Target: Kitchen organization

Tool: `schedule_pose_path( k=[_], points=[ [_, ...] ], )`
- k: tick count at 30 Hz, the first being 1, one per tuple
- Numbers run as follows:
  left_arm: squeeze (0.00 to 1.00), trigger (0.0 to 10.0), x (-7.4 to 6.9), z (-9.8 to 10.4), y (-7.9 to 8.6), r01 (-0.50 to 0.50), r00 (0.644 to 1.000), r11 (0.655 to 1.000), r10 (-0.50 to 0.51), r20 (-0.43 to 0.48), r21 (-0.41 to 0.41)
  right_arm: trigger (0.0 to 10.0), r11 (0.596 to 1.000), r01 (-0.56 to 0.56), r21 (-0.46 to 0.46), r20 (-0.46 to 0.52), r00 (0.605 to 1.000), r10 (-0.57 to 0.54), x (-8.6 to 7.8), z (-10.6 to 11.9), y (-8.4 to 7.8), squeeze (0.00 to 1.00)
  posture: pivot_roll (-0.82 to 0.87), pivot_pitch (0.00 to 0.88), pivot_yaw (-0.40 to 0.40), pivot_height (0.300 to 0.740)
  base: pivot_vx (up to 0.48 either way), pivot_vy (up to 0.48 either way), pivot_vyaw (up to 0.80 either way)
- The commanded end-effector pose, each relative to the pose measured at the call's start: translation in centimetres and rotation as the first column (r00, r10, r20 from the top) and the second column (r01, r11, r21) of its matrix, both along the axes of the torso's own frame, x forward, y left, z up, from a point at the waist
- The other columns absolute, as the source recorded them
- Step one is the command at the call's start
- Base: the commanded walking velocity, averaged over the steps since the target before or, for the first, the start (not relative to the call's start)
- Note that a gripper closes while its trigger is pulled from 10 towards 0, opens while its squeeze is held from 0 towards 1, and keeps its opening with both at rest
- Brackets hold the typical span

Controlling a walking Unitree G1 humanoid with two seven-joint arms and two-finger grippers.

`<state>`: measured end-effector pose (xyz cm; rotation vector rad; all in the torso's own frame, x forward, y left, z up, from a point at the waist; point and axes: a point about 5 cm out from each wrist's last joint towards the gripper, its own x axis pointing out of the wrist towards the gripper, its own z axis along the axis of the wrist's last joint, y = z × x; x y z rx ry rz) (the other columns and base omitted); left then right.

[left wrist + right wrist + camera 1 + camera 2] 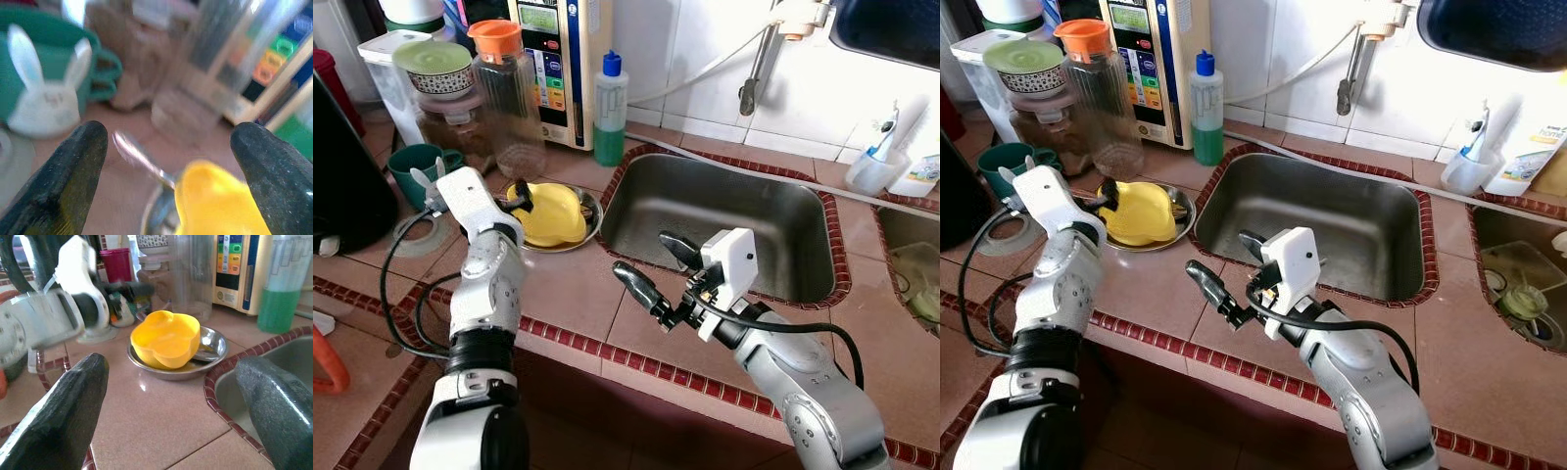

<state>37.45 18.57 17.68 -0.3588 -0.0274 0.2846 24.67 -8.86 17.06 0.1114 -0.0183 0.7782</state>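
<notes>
We see the left gripper [522, 199], fingers spread, reaching over the yellow lobed plastic bowl [551, 212] in the round steel dish [590, 224] beside the sink's [724, 227] left rim. The right gripper [653, 267] hovers spread at the sink's front-left corner.

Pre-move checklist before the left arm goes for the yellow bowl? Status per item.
1. Left pincer open: ok, the fingers stand wide apart in the left wrist view.
2. Left pincer lined up on the yellow bowl: ok, it hovers at the bowl's left edge.
3. Bowl seated: ok, it sits in the steel dish on the counter beside the sink.
4. Spoon clear of the grasp: not ok, it lies between the fingers, its end under the bowl.
5. Right pincer out of the way: ok, open and empty over the counter at the sink's near corner.
6. Bowl contents: cannot tell.
</notes>
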Motion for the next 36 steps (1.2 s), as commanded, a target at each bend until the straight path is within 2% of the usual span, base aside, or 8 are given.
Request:
schedule_pose_path(
  k=[1,3,6,13,17,32,36],
  points=[
    [0.00,10.0,0.3,0.2,0.5,-0.027,1.000,1.000,0.027,-0.001,-0.013,10.0,1.000,-0.009,0.003,0.015,1.000,0.008,-0.4,0.5,0.2,0.95,0.09,0.000,-0.017,0.740,0.000,0.000,0.00],
    [0.00,10.0,0.6,0.5,1.5,-0.049,0.999,0.998,0.049,0.006,-0.026,10.0,1.000,-0.009,0.006,0.013,1.000,0.009,-0.4,0.4,0.3,0.95,0.09,0.000,-0.018,0.740,0.000,0.000,0.00],
    [0.00,10.0,1.0,0.8,1.8,-0.048,0.999,0.998,0.049,0.008,-0.041,10.0,1.000,-0.008,0.007,0.011,1.000,0.008,-0.5,0.4,0.4,0.95,0.09,0.000,-0.018,0.740,0.000,0.000,0.00],
    [0.00,10.0,1.4,0.0,1.5,-0.048,0.999,0.992,0.045,-0.030,-0.119,10.0,1.000,-0.010,0.009,0.006,1.000,0.010,-0.8,0.5,0.5,0.95,0.08,0.000,-0.021,0.740,0.000,0.000,0.00],
    [0.00,10.0,1.9,-0.8,1.0,-0.024,0.998,0.978,0.012,-0.062,-0.207,10.0,1.000,-0.009,0.011,0.000,1.000,0.009,-1.1,0.4,0.5,0.95,0.08,0.000,-0.025,0.740,0.000,0.000,0.00],
    [0.00,10.0,2.6,-0.8,-0.1,0.006,0.998,0.972,-0.022,-0.067,-0.234,10.0,1.000,0.001,0.011,-0.001,1.000,-0.001,-0.8,0.6,0.4,0.95,0.10,0.008,-0.023,0.740,0.000,0.000,0.00],
    [0.00,10.0,2.4,-1.4,-0.4,0.004,0.997,0.971,-0.024,-0.080,-0.241,10.0,1.000,-0.015,0.005,-0.003,1.000,0.015,-0.9,0.5,0.3,0.95,0.10,0.009,-0.031,0.740,0.000,0.000,0.00]
  ],
)
